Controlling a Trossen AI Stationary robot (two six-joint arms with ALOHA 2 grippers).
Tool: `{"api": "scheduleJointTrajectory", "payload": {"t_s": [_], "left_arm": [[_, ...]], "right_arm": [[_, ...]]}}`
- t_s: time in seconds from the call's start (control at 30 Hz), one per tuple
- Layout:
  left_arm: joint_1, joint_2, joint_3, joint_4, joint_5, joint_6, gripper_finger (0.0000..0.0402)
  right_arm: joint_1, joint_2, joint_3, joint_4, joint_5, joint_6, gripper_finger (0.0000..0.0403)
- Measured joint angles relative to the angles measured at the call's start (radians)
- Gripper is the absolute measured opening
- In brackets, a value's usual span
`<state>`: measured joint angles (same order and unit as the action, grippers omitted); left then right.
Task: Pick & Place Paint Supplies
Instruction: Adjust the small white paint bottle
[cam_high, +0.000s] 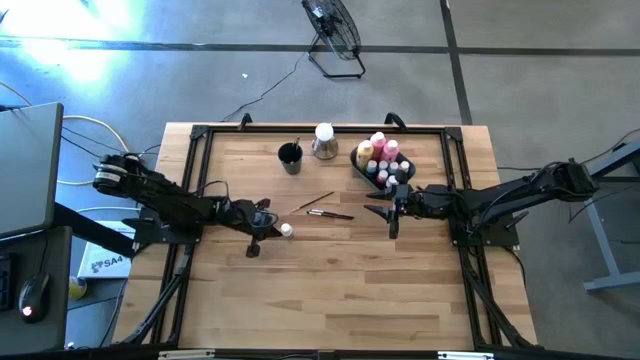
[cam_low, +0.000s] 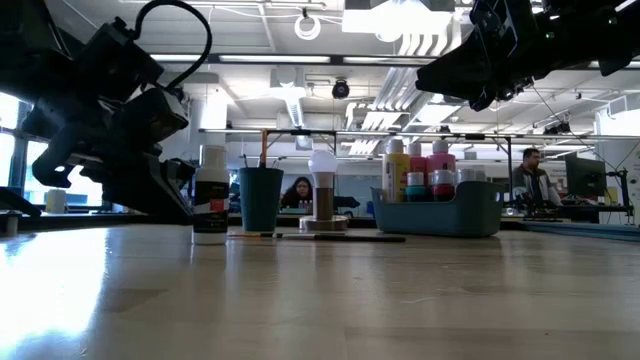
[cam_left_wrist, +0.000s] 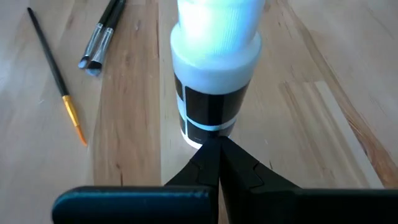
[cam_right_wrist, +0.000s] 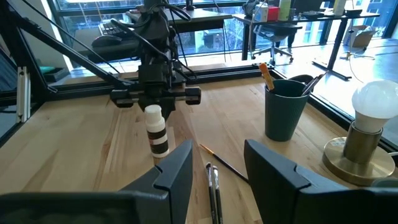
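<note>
Left gripper (cam_left_wrist: 217, 144): fingers clenched tight together on nothing, tips just behind the foot of the white-capped pot; it sits low at the table's left-centre, likely parked or about to nudge
White-capped pot (cam_high: 286, 230): upright on the bare table (cam_high: 330, 300), black-and-white label, free of any grip, still outside the bin
Brushes (cam_high: 328, 213): three thin ones lying flat mid-table between the arms, one with an orange ferrule, two paired side by side
Dark cup (cam_high: 290, 157): stands at the back, a brush handle poking out
Bulb lamp (cam_high: 323, 141): beside the cup, no task role
Right gripper (cam_high: 393, 212): jaws parted, nothing between them, hovering near the brushes, holding still
Grey-blue bin (cam_low: 440, 212): back right, already holding pink, yellow and teal bottles
</note>
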<state>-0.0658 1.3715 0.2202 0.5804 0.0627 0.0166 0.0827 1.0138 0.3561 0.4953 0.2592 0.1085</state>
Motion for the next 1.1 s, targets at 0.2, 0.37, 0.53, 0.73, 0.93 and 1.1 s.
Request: {"api": "scheduleJointTrajectory", "payload": {"t_s": [0.2, 0.37, 0.53, 0.73, 0.93, 1.1], "left_arm": [[0.000, 0.068, 0.048, 0.000, 0.000, 0.001, 0.0000], [0.000, 0.115, 0.091, 0.001, -0.001, 0.001, 0.0000], [0.000, 0.153, 0.130, 0.001, -0.001, 0.001, 0.0000], [0.000, 0.199, 0.174, 0.001, -0.001, 0.005, 0.0000], [0.001, 0.247, 0.216, 0.001, -0.002, 0.006, 0.0000], [0.001, 0.279, 0.250, 0.001, -0.002, 0.032, 0.0000]], "right_arm": [[0.000, 0.000, 0.000, 0.000, 0.000, 0.000, 0.0138], [0.000, 0.000, 0.000, -0.014, 0.000, 0.000, 0.0138], [0.001, 0.000, 0.000, -0.027, -0.001, 0.000, 0.0138], [0.001, 0.000, 0.000, -0.029, -0.002, 0.000, 0.0138], [0.001, 0.000, 0.000, -0.029, -0.005, 0.001, 0.0138], [0.001, 0.000, 0.000, -0.030, -0.035, 0.003, 0.0138]]}}
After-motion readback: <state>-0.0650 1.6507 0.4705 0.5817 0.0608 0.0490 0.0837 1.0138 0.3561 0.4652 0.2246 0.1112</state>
